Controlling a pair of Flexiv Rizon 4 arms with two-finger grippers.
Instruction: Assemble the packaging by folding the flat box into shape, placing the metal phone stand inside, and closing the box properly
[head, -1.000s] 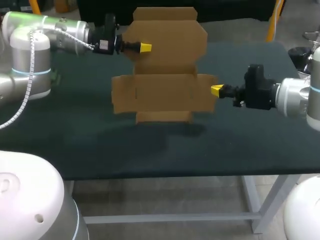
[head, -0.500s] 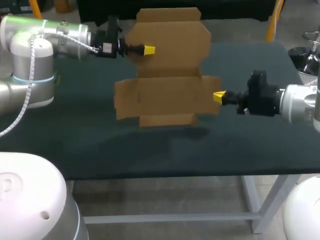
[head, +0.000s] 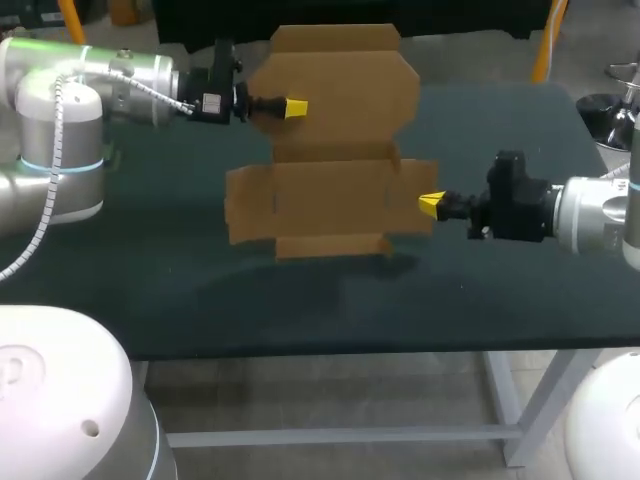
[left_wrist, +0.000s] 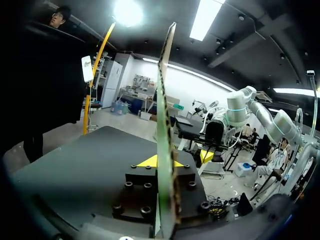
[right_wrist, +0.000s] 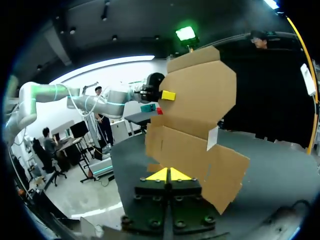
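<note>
I've got the flat box (head: 335, 190) up off the table (head: 180, 290), unfolded and upright btwn both arms. L gripper (head: 294, 107) is clamped on the upper panel's left edge; the board sits edge-on btwn its tips in the L wrist cam. R gripper (head: 431, 204) tips are closed on nothing, just in front of the right flap.

Bench (head: 300, 320): dark matte top, spans almost the full frame width in the head view, with the near edge running across the lower middle. Pale grey metal frame underneath: a leg (head: 508, 405) at lower right and a crossbar (head: 340, 436) along the bottom. Soft shadow (head: 330, 278) on the top, just below frame centre.
</note>
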